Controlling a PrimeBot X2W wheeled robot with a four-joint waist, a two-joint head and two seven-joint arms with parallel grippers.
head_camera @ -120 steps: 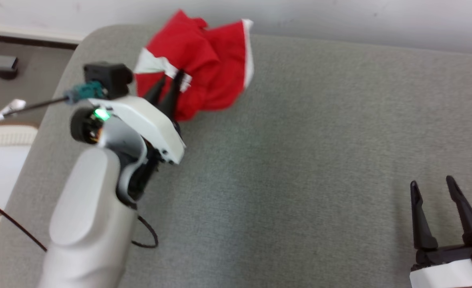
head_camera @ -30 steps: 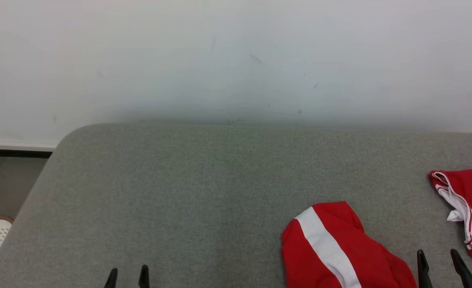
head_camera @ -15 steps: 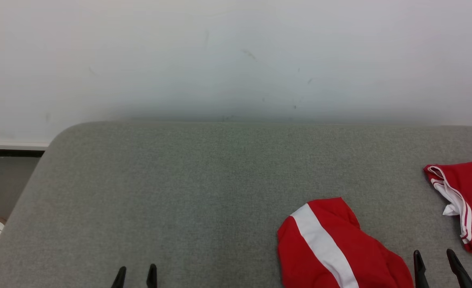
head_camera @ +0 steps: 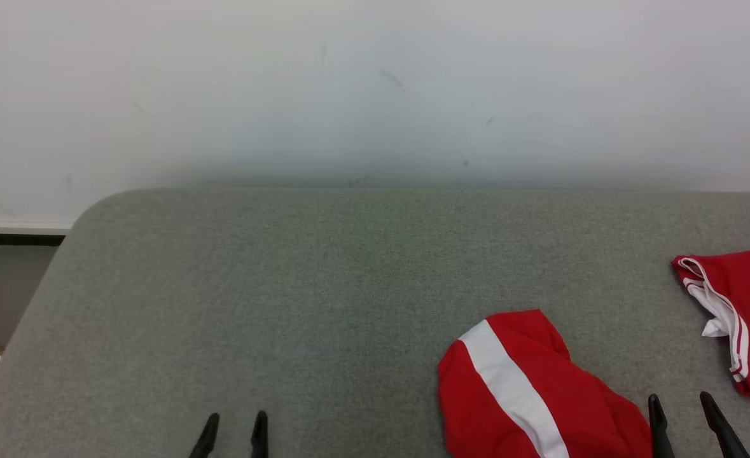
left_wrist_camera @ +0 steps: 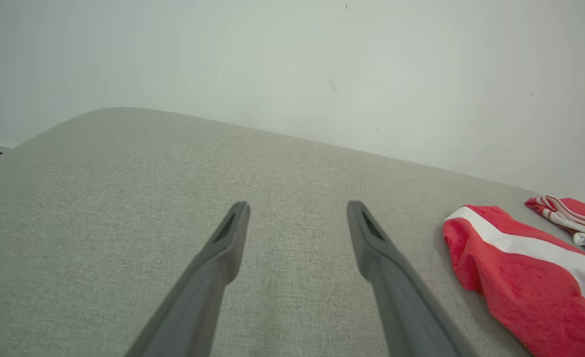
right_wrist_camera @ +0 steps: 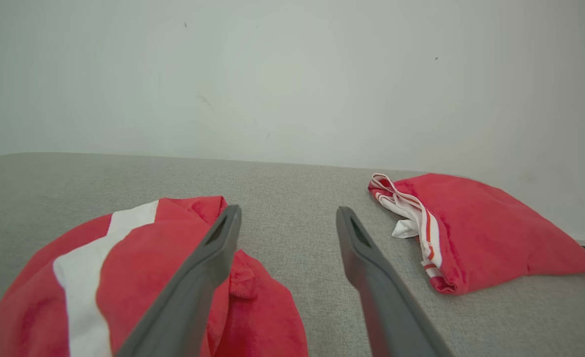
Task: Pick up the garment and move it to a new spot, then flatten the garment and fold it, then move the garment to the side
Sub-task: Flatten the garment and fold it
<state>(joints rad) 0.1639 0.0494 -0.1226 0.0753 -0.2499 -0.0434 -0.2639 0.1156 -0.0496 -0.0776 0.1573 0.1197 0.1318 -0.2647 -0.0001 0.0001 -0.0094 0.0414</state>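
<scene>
Two grippers sit low at the near edge of my head view, fingers pointing away toward the wall. The left gripper (head_camera: pixel 236 423) hangs over bare grey fabric, its fingers spread wide with nothing between them. The right gripper (head_camera: pixel 679 407) is likewise spread wide and empty. Its left finger lies just beside the garment (head_camera: pixel 527 388), though I cannot tell whether it touches the cloth.

The garment is bunched on the near right of the padded surface (head_camera: pixel 285 286), with a white band running across the red. Farther right lies a second red fold (head_camera: pixel 747 305) with a white-and-red striped hem. It is separate from the near bunch.

To the left and centre, the padding runs open to its far edge against the wall (head_camera: pixel 375 83). Its far-left corner is rounded, with floor (head_camera: pixel 6 286) beyond.
</scene>
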